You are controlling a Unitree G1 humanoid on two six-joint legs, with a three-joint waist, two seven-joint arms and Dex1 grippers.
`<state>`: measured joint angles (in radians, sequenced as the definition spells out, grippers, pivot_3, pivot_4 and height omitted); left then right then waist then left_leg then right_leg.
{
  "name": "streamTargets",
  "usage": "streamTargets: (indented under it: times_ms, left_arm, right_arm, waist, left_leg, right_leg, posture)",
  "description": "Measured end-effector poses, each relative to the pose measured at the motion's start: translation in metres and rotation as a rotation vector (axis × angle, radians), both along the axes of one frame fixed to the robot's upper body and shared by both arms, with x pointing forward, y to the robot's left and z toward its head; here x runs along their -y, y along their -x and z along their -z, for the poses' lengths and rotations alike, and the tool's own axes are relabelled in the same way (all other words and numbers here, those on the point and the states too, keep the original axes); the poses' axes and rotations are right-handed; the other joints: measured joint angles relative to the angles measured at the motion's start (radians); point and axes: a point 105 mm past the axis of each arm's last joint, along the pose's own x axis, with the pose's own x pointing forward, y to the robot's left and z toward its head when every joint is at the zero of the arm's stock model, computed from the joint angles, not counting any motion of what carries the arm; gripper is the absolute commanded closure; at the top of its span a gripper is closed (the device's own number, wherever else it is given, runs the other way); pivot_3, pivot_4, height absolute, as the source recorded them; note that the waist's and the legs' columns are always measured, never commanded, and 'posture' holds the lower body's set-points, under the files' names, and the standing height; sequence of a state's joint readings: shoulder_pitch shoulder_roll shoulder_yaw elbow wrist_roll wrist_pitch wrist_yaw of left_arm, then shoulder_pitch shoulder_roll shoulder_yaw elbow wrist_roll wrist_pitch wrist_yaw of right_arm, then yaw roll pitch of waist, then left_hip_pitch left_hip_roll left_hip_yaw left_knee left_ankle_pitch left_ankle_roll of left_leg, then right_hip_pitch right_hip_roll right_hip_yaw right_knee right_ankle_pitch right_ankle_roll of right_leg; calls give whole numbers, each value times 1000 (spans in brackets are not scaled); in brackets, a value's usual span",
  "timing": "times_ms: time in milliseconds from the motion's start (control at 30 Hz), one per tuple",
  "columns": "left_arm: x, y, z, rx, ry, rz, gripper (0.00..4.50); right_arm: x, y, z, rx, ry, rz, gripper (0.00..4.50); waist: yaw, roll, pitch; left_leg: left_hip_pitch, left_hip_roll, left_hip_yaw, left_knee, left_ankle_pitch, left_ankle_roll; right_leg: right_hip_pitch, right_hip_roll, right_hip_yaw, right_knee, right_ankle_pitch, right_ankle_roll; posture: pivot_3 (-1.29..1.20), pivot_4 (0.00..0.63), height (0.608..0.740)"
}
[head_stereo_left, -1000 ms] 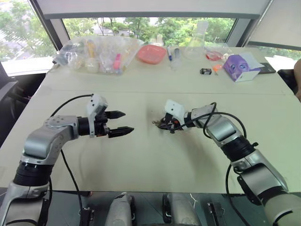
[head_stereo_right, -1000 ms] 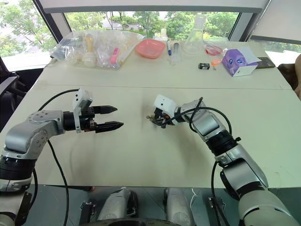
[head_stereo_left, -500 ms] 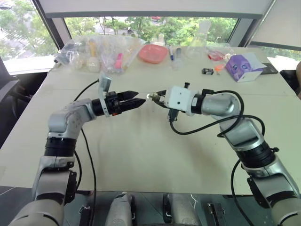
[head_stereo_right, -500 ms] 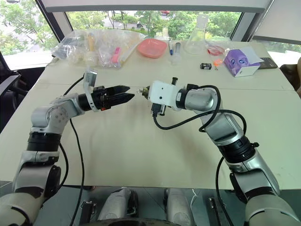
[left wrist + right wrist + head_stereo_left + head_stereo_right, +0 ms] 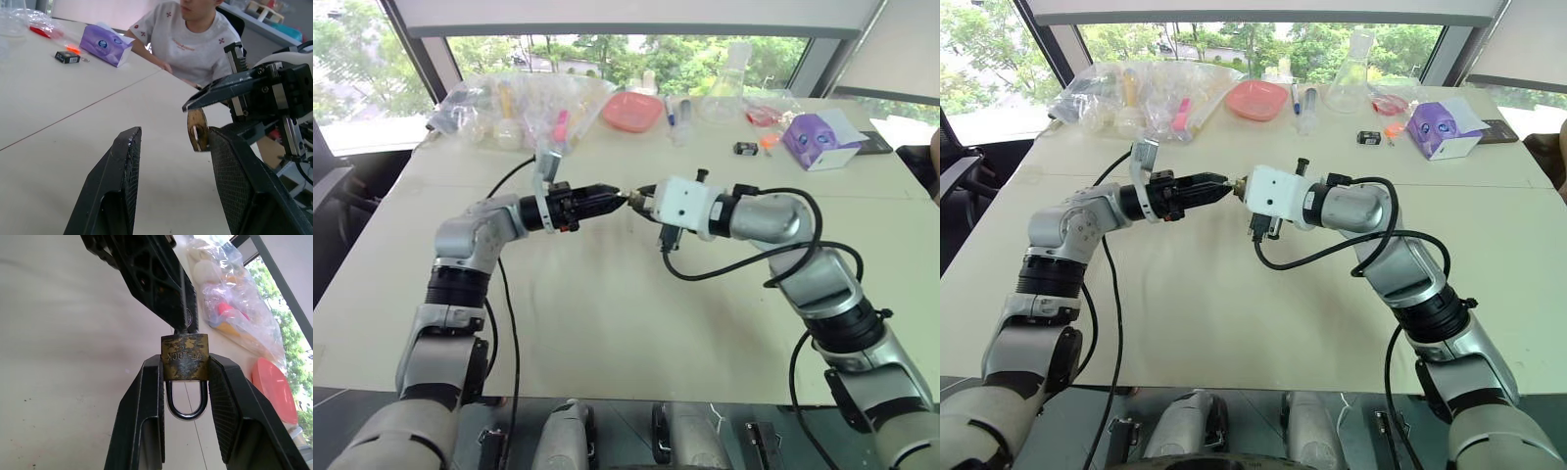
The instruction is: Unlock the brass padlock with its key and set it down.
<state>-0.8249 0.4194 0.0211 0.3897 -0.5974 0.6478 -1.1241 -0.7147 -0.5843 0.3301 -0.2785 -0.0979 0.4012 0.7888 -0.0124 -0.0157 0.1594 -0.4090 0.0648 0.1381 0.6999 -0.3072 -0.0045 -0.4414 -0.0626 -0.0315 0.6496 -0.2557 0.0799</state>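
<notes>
Surface [image 5: 607, 323] nearest me is bare, and both arms are raised above it, meeting in mid-air over the middle. My right gripper [image 5: 186, 367] is clamped on the brass padlock [image 5: 185, 357], squeezing the body between its two fingers with the shackle hanging back towards the wrist and the keyed end facing out. I judge I hold it that way so the keyhole is offered to the other arm.

My left gripper [image 5: 612, 199] points across at it, tip to tip. Its jaws are partly open. In the left wrist view one finger [image 5: 239, 176] is just beside the lock body, while the other finger [image 5: 115, 181] stands well apart from it. In the right wrist view something thin and dark rises from the lock's outer end towards the left fingers; it may be the key, but I cannot tell for certain, nor whether the left fingers have hold of it. The shackle looks seated, so I judge the lock not yet open.

Farther off, a small black-and-white box [image 5: 741, 149] and a purple carton [image 5: 815, 139] lie on the surface, with a pink dish [image 5: 630, 111] and a clear bag [image 5: 514, 113] of odds near the window. A person in a light shirt [image 5: 190, 39] sits beyond the edge.
</notes>
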Motion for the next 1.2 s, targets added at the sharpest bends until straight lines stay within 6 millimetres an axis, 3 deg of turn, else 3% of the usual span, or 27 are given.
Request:
streamTargets:
  times_ms: [133, 533, 667, 767, 833, 1033, 1200]
  left_arm:
    - [3, 6, 4, 17, -36, 56, 4467]
    - [0, 0, 4, 169, -138, 1, 4467]
    - [-3, 6, 5, 139, -146, 43, 4467]
    - [-8, 12, 9, 98, -155, 76, 3286]
    - [-9, 14, 12, 81, -156, 78, 2159]
    - [-9, 7, 8, 66, -109, 26, 2159]
    - [-3, 4, -7, 82, -66, 31, 2159]
  right_arm:
    - [1, -1, 0, 11, 11, 10, 3829]
    - [0, 0, 0, 7, 8, 4, 3829]
    - [-1, 0, 1, 6, 9, 2, 3829]
    - [-1, 0, 1, 6, 10, 2, 3829]
    - [-1, 0, 0, 7, 10, 1, 3829]
    - [-1, 0, 0, 10, 9, -2, 3829]
    - [-1, 0, 0, 10, 9, -2, 3829]
  waist:
    - [0, 0, 0]
    - [1, 0, 0]
    - [-1, 0, 0]
    - [-2, 0, 0]
    - [-1, 0, 0]
    - [2, 0, 0]
    - [0, 0, 0]
  left_leg:
    - [0, 0, 0, 0, 0, 0]
    - [0, 0, 0, 0, 0, 0]
    - [0, 0, 0, 0, 0, 0]
    - [0, 0, 0, 0, 0, 0]
    - [0, 0, 0, 0, 0, 0]
    - [0, 0, 0, 0, 0, 0]
    - [0, 0, 0, 0, 0, 0]
  right_leg:
    - [0, 0, 0, 0, 0, 0]
    - [0, 0, 0, 0, 0, 0]
    - [0, 0, 0, 0, 0, 0]
    - [0, 0, 0, 0, 0, 0]
    - [0, 0, 0, 0, 0, 0]
    - [0, 0, 0, 0, 0, 0]
    - [0, 0, 0, 0, 0, 0]
  posture:
    - [0, 150, 733]
    - [0, 150, 733]
    - [0, 150, 733]
    - [0, 150, 733]
    - [0, 150, 733]
    - [0, 150, 733]
    - [0, 150, 733]
